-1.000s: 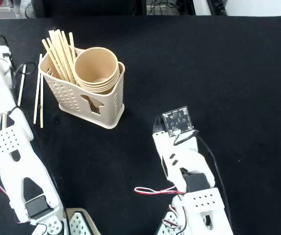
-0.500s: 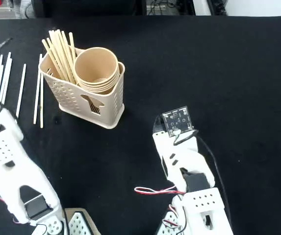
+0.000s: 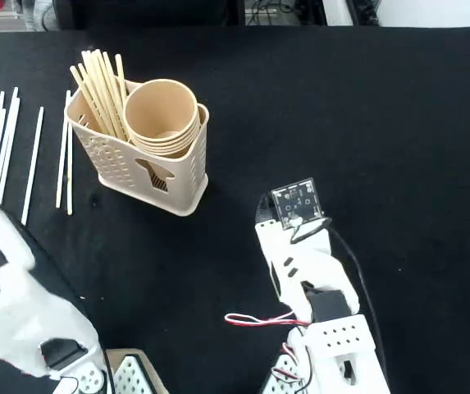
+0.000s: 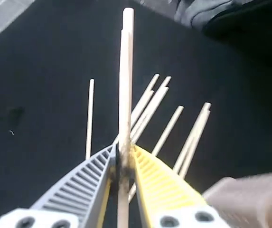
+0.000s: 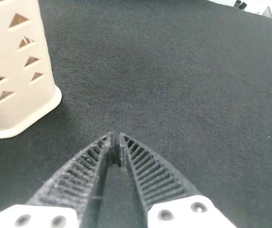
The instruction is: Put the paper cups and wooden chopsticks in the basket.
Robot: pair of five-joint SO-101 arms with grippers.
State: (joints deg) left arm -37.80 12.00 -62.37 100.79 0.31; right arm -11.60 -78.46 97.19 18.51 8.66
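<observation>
A black table [image 3: 366, 123] is seen from above. Toward its far left stands one cream plastic basket [image 3: 120, 164] with perforated walls, upright. Inside it sits one nested stack of paper cups [image 3: 162, 111]; about four rims show, though the exact count is unclear. Beside the stack, in the same basket, a bundle of wooden chopsticks [image 3: 99, 86] leans outward — roughly eight, too tightly packed to count surely.

On the table to the left of the basket lie loose chopsticks [image 3: 33, 160]. Two are just beside the basket, one is farther out, and beyond that is a close group of four. The left wrist view shows an eighth lying apart from these.

The left gripper [image 4: 120, 151] is clamped on a held chopstick [image 4: 126, 66] that points straight out past its fingertips, over the loose ones. It may be a pair pressed together — hard to tell.

The right gripper [image 5: 114, 142] is closed with nothing between its jaws, low over bare table, with the basket's base off to one side. The right arm [image 3: 308, 271] sits at the near middle of the table.
</observation>
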